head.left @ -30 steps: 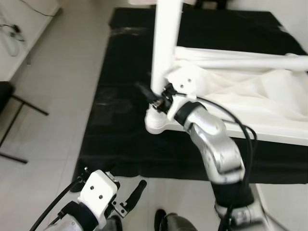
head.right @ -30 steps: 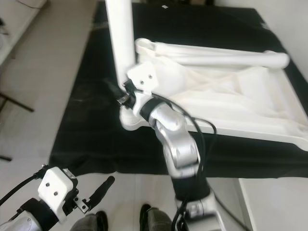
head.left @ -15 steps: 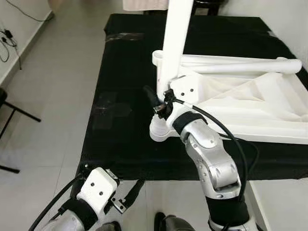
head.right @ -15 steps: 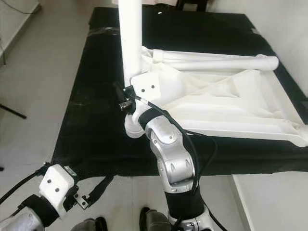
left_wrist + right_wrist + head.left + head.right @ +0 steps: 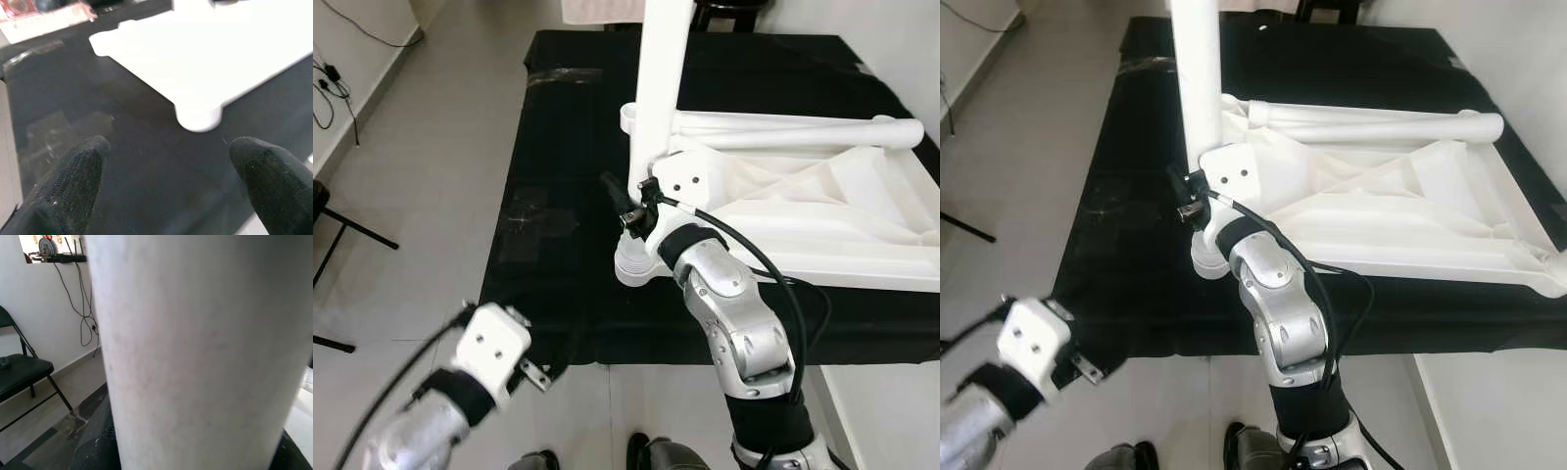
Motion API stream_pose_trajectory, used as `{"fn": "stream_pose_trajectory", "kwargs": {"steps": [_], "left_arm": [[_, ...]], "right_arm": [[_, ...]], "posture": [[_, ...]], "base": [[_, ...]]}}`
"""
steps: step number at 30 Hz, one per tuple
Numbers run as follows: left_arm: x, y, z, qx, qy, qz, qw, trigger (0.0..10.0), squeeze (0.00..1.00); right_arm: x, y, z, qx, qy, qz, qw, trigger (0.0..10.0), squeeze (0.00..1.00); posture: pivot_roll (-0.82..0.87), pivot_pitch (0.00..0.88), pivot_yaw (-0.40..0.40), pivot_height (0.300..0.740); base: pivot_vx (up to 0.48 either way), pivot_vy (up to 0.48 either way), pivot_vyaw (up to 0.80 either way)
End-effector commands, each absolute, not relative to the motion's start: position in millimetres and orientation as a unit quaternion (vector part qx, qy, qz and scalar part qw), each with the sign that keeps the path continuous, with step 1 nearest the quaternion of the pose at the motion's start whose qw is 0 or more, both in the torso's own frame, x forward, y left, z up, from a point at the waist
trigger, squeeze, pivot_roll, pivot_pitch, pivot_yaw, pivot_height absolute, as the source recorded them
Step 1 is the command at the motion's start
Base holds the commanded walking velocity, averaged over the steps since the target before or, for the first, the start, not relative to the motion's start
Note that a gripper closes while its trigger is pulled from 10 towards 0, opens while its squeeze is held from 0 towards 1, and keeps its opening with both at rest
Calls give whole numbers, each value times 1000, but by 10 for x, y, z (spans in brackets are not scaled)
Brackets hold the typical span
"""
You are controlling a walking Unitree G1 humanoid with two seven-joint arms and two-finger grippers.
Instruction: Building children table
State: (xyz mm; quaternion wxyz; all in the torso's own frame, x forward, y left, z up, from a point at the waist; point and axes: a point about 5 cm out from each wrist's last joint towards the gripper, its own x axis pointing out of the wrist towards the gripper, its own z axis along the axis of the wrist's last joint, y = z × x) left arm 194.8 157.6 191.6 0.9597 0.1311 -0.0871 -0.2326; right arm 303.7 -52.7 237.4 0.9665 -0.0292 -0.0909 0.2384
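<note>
A white children's table (image 5: 822,211) lies upside down on a black mat (image 5: 558,117). One white leg (image 5: 661,88) stands upright in the table's near-left corner socket (image 5: 634,266). My right gripper (image 5: 634,204) is shut on this leg just above the socket, and the leg (image 5: 195,352) looms close in the right wrist view. A second white leg (image 5: 783,127) lies flat along the table's far side. My left gripper (image 5: 166,161) is open and holds nothing. It hovers over the mat's near-left edge and faces the table corner (image 5: 198,115).
Light tile floor (image 5: 411,196) surrounds the mat on the left and in front. A black folding chair (image 5: 333,211) stands at the far left, with cables (image 5: 333,78) by the wall behind it. My feet (image 5: 646,455) are at the mat's near edge.
My left arm has risen and moved forward from the floor to the mat's near edge. The right gripper keeps its hold on the upright leg.
</note>
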Motion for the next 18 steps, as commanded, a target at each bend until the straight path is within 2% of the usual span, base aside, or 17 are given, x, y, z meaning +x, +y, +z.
{"fn": "stream_pose_trajectory", "kwargs": {"steps": [1, 4, 6, 7, 9, 11, 12, 14, 16, 18], "left_arm": [[2001, 1562, 2102, 115, -109, -252, 955, 10000, 0], [2032, 1549, 2195, 112, -123, -262, 951, 10000, 0], [2119, 1464, 2587, 75, -179, -320, 927, 10000, 0], [2119, 1464, 2587, 75, -179, -320, 927, 10000, 0], [2153, 1419, 2808, 65, -208, -359, 907, 10000, 0], [2153, 1419, 2808, 65, -208, -359, 907, 10000, 0], [2209, 1364, 3085, 56, -243, -399, 883, 10000, 0], [2209, 1364, 3085, 56, -243, -399, 883, 10000, 0], [2320, 1309, 3402, 50, -269, -435, 858, 10000, 0], [2380, 1288, 3508, 54, -275, -443, 852, 10000, 0]], "right_arm": [[3067, -538, 1847, -25, 35, 241, 970, 10000, 0], [3068, -535, 1842, -24, 36, 242, 969, 10000, 0], [3074, -514, 1831, -22, 36, 249, 968, 10000, 0], [3074, -514, 1831, -22, 36, 249, 968, 10000, 0], [3076, -489, 1828, -21, 36, 254, 966, 10000, 0], [3076, -489, 1828, -21, 36, 254, 966, 10000, 0], [3076, -455, 1833, -18, 35, 259, 965, 10000, 0], [3076, -455, 1833, -18, 35, 259, 965, 10000, 0], [3074, -416, 1845, -14, 32, 266, 963, 10000, 0], [3073, -401, 1849, -12, 31, 269, 963, 10000, 0]], "posture": [[-179, 249, -74, 740], [-179, 249, -73, 740], [-179, 242, -71, 740], [-179, 242, -71, 740], [-178, 231, -72, 740], [-178, 231, -72, 740], [-176, 225, -70, 740], [-176, 225, -70, 740], [-175, 217, -69, 740], [-174, 216, -70, 740]], "base": [[0, 0, 0], [0, 0, 0], [0, 0, 0], [0, 0, 0], [0, 0, 0], [0, 0, 0], [0, 0, 0], [0, 0, 0], [0, 0, 0], [0, 0, 0]]}}
